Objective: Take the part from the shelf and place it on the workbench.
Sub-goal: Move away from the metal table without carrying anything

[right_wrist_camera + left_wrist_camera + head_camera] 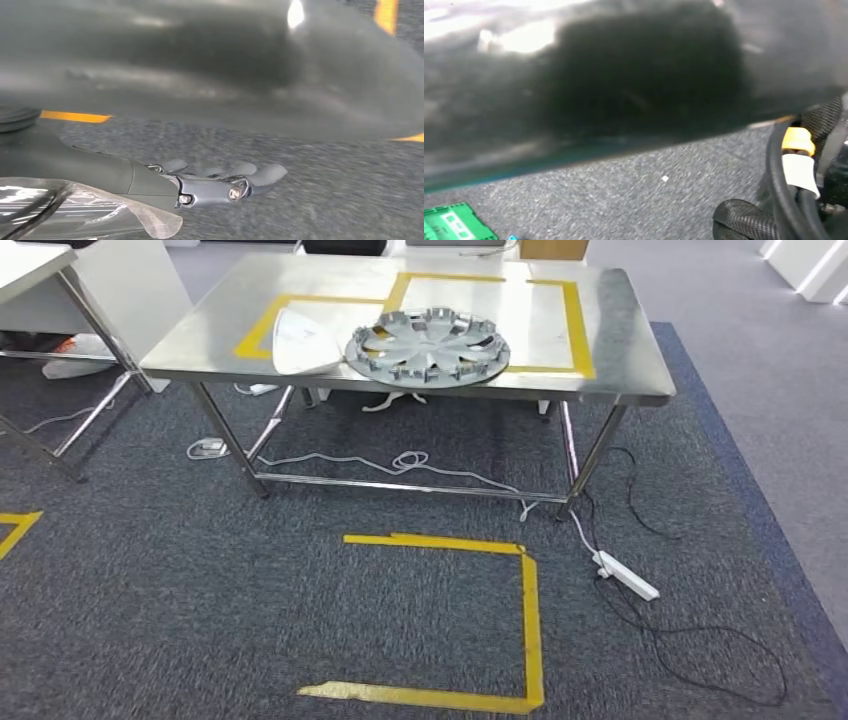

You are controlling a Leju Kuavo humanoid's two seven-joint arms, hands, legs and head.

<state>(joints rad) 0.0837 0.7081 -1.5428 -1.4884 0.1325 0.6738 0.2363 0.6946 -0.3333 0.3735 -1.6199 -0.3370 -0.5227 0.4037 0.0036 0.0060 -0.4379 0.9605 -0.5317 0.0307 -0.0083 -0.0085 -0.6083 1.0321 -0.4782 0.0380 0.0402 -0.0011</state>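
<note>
Lying flat on the counter (620, 350), the grey wheel cover (428, 344) was far ahead of the right hand (220, 185), which hung empty, fingers loosely extended; the left hand's state I cannot tell.

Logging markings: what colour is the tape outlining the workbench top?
Yellow tape, clearest in the head view.

a workshop or lab: steel workbench (620, 360), yellow floor tape (530, 630), grey carpet (150, 590), loose cables (700, 630).

The counter (600, 330) is brushed, faintly glossy metal. The wheel cover (428, 345) looks like matt grey plastic. The carpet (200, 590) is rough dark cloth with glossy yellow tape (530, 620).
</note>
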